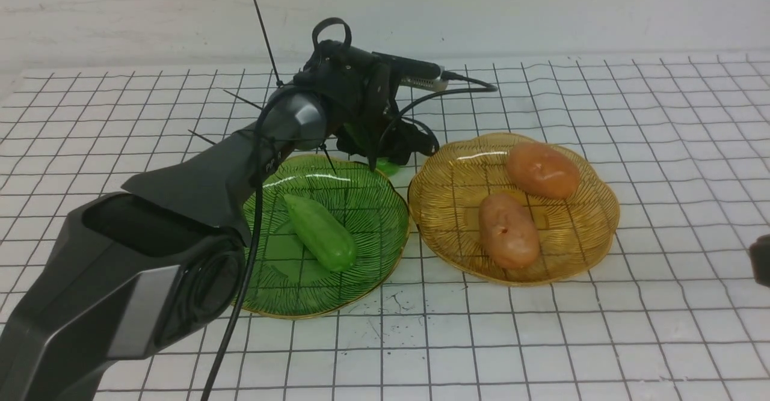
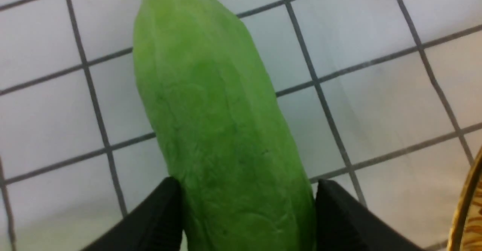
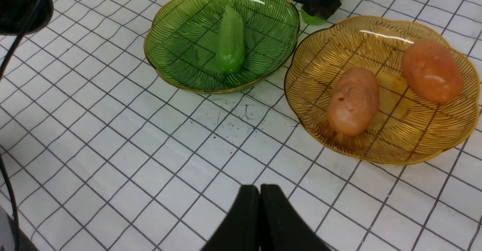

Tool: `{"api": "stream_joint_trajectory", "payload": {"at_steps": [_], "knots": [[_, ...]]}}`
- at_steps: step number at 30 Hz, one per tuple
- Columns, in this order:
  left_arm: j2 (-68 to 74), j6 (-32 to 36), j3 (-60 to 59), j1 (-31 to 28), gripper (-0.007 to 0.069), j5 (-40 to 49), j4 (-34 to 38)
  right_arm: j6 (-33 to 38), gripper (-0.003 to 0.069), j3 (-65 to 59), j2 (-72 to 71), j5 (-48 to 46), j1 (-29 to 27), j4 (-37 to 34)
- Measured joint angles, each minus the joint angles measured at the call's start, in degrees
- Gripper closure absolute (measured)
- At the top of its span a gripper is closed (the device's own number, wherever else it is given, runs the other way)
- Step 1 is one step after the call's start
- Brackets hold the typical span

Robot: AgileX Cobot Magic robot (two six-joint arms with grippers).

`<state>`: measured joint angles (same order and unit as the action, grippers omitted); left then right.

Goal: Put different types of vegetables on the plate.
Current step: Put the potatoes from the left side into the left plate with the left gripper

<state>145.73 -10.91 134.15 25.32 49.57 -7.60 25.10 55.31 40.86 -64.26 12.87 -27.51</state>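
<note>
Nearest the left wrist camera lay the loose cucumber [image 2: 222, 130], flat on the gridded table [image 2: 376, 93]. It sat just beyond the far rims of the two plates, near the gap between them. The left gripper [image 2: 246, 183] straddled its near end. One black finger [image 2: 165, 213] stood at each flank, apparently touching. Whether the pinch was firm could not be told.

Step in hand, by judgement: taking up the last vegetable outside a plate. The next move would call for a secure closure, a lift clear of the rim, and a short carry back to the green plate [image 1: 325, 314], beside the other cucumber [image 1: 319, 232] lying in it. Both potatoes [image 1: 542, 169] [image 1: 508, 229] lay in the amber plate [image 1: 604, 232], apart from one another.

Left arm [image 1: 198, 178]: extended forward over the left side of the green plate, with the wrist pitched downward and the fingers aimed at the table. The right gripper [image 3: 260, 213] hung at the near right, well apart from the plates. Its fingers were pressed together and held nothing.
</note>
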Motion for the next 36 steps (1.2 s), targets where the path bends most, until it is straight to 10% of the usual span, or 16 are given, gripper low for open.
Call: {"api": "stream_joint_trajectory", "payload": {"at_steps": [23, 36], "knots": [[-14.12, 5.34, 16.09, 1.2, 0.023, 22.45, 4.1, 4.1, 0.0674, -0.05, 0.0, 3.41, 0.0, -11.34], [-38.68, 2.47, -24.41, -2.24, 0.023, 22.32, 0.83, 6.64, 0.0674, -0.05, 0.0, 3.68, 0.0, -14.54]]}}
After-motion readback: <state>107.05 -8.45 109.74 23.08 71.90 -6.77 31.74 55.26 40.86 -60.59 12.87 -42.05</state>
